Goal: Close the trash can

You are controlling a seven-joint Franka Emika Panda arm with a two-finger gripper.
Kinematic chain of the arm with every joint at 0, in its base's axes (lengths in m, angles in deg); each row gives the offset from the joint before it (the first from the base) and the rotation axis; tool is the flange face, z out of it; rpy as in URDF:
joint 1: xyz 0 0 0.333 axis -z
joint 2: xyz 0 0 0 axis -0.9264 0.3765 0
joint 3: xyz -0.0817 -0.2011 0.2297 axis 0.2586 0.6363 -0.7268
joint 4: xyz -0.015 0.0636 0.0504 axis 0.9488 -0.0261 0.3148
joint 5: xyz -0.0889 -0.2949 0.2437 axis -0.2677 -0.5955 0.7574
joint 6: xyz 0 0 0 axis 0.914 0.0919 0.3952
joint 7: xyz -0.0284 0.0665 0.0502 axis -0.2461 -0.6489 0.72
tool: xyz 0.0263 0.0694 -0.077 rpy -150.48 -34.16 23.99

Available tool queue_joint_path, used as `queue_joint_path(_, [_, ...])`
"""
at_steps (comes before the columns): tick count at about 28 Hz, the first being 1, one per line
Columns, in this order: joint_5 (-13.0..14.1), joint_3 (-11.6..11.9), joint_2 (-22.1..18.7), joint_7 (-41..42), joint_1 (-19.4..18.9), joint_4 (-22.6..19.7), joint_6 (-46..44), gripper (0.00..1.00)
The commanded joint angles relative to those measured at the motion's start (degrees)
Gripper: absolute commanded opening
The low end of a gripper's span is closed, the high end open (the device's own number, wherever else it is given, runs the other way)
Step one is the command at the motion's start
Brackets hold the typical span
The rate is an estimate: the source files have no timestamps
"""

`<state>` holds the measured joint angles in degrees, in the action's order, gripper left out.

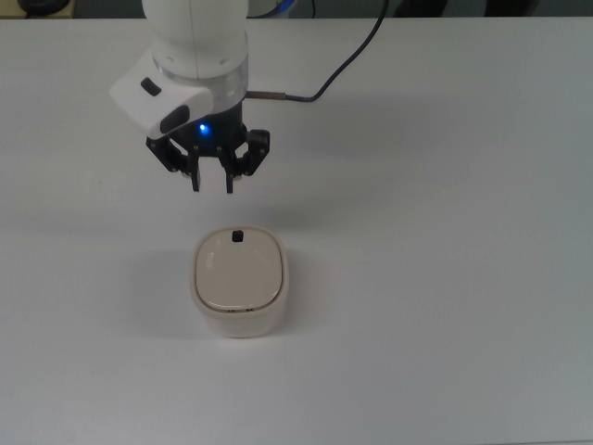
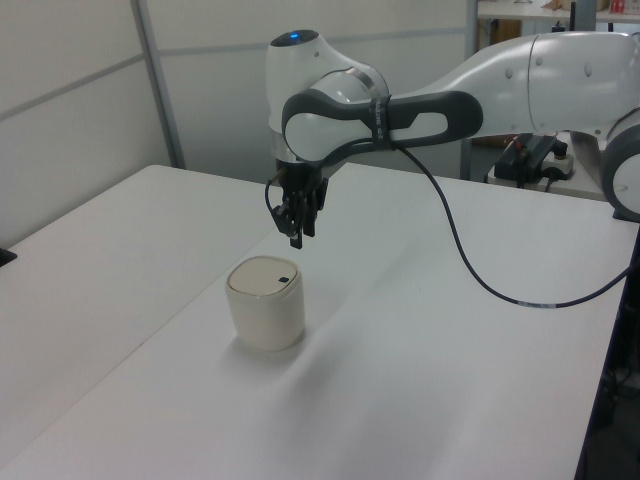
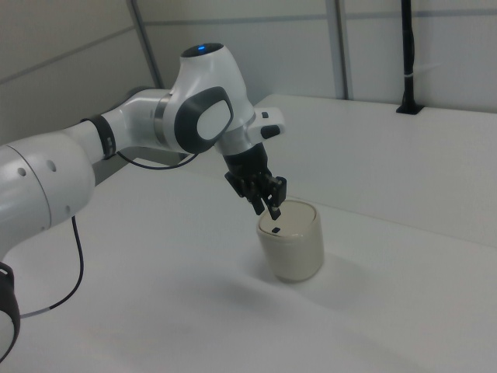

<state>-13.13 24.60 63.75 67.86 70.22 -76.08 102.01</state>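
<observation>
The cream-beige trash can (image 1: 239, 306) stands on the white table with its flat lid (image 1: 239, 273) lying level on top. The lid's small black tab (image 1: 238, 236) sits near the edge toward the top view's top. My gripper (image 1: 213, 185) hangs above the table just past that edge, apart from the can, open with nothing between its fingers. In the left view the gripper (image 2: 298, 236) is above and behind the trash can (image 2: 266, 320). The right view has the gripper (image 3: 269, 210) just above the tab (image 3: 276, 230) on the trash can (image 3: 295, 252).
A black cable (image 1: 347, 57) trails from the arm across the table toward the top view's upper right. The white table (image 1: 445, 278) spreads wide around the can. A black post (image 3: 407, 54) stands at the far edge in the right view.
</observation>
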Motion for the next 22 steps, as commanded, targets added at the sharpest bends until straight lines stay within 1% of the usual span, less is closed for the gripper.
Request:
queue_joint_path(1, [0.57,0.39,-2.18,1.34,-0.05,-0.93,-4.42,1.0])
queue_joint_path(4, [0.48,0.39,-3.14,1.43,-0.05,-0.93,-6.53,1.0])
queue_joint_path(10, [0.22,0.39,-3.5,1.43,-0.05,-0.93,-7.94,1.0])
queue_joint_path(22, [0.04,0.39,-4.02,1.43,0.04,-0.93,-7.94,1.0])
